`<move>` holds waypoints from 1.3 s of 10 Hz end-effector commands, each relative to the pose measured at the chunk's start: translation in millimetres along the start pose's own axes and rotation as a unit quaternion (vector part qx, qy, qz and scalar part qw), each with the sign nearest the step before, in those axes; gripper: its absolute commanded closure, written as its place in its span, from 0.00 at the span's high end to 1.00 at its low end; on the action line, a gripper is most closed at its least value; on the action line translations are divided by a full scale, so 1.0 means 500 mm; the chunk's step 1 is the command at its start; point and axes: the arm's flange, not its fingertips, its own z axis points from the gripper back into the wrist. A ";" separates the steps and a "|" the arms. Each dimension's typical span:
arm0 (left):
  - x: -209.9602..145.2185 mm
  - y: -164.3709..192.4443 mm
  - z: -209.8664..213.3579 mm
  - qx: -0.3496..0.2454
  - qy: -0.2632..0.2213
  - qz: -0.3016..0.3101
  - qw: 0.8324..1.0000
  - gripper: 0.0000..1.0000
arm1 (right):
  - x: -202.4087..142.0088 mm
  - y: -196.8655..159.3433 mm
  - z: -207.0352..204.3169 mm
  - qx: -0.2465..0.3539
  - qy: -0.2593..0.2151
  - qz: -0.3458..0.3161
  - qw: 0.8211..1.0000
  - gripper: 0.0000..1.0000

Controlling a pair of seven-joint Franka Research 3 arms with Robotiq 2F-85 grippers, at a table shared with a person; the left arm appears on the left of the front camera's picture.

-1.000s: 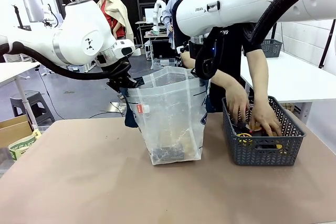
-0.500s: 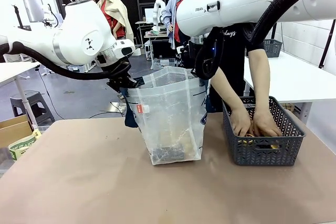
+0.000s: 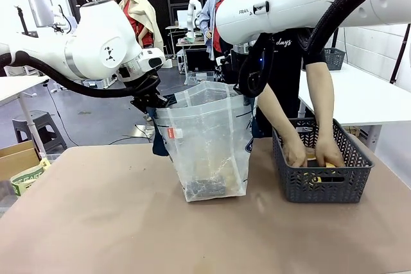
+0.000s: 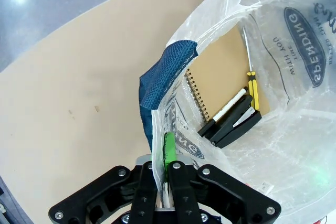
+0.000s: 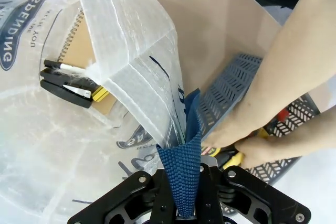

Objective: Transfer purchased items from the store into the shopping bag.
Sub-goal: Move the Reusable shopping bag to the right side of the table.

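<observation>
You have two grippers on one shopping bag (image 3: 205,139), which stands upright on the counter (image 3: 96,210) just beside the one dark grey basket (image 3: 321,187). The left gripper (image 4: 164,153) is clenched on the bag's translucent rim, right next to a navy strap (image 4: 168,74). The right gripper (image 5: 185,182) is clamped on the second navy strap (image 5: 186,156), at the side nearer the basket. Between the two, the bag's mouth stands open.

The person has two hands down inside the basket, the hand nearer the bag (image 3: 295,153) and the farther hand (image 3: 329,153).

From the front you get the bag's outside: one small red tag (image 3: 170,133) and a dark heap at the bottom (image 3: 205,187), too murky to count. The left wrist view looks down into the bag and lets you count: one tan spiral notebook (image 4: 223,74), at least two black bars with white marks (image 4: 231,121) and one yellow-handled piece (image 4: 253,85), all lying on the notebook. The right wrist view gives you the basket's openwork wall, the person's forearms reaching in, and bits of yellow and red at the fingers.
</observation>
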 end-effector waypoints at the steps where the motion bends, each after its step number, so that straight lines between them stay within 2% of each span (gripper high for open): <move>1: 0.000 0.004 0.001 0.001 0.000 0.001 1.000 0.00 | -0.002 -0.001 0.002 0.000 0.000 -0.001 1.000 0.00; 10: 0.000 0.004 0.001 0.001 0.000 0.001 1.000 0.00 | 0.000 0.000 0.000 0.000 0.000 0.000 1.000 0.00; 13: 0.000 0.004 0.001 0.001 0.000 0.001 1.000 0.00 | -0.022 0.005 -0.005 -0.009 -0.044 -0.006 0.999 0.00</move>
